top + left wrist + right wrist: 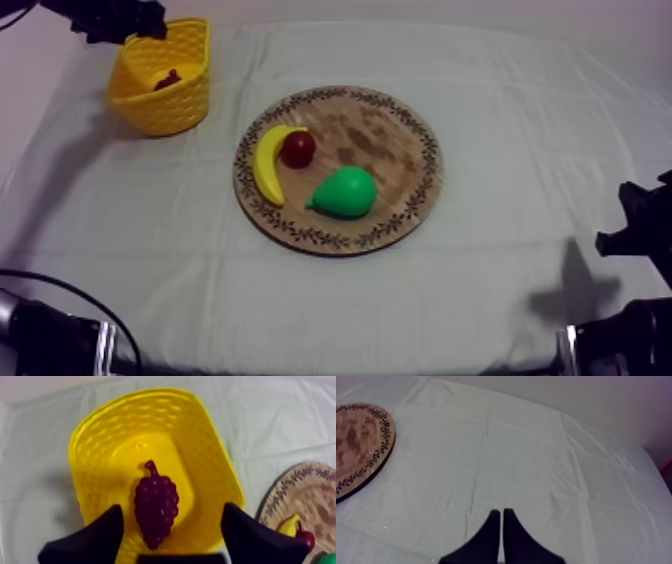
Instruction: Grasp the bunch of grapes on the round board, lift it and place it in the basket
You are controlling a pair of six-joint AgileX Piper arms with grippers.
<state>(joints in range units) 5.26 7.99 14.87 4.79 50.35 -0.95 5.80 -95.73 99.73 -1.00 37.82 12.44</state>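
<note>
Our left gripper [172, 507] hangs released over the basket [100, 441] at the far left corner of the table [500, 120]. The grapes [156, 506] lie inside, just below it, stem pointing away. Our right gripper [502, 512] rests clenched, well apart.

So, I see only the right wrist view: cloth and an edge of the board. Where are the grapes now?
Observer: The bunch of grapes lies inside the yellow basket.
Operator: Does the left gripper hold it?
Observer: No. The left gripper is above the basket, fingers open, not touching the grapes.
Operator: What is on the board?
Observer: A banana, a small red fruit and a pear lie on the wooden board.
</note>
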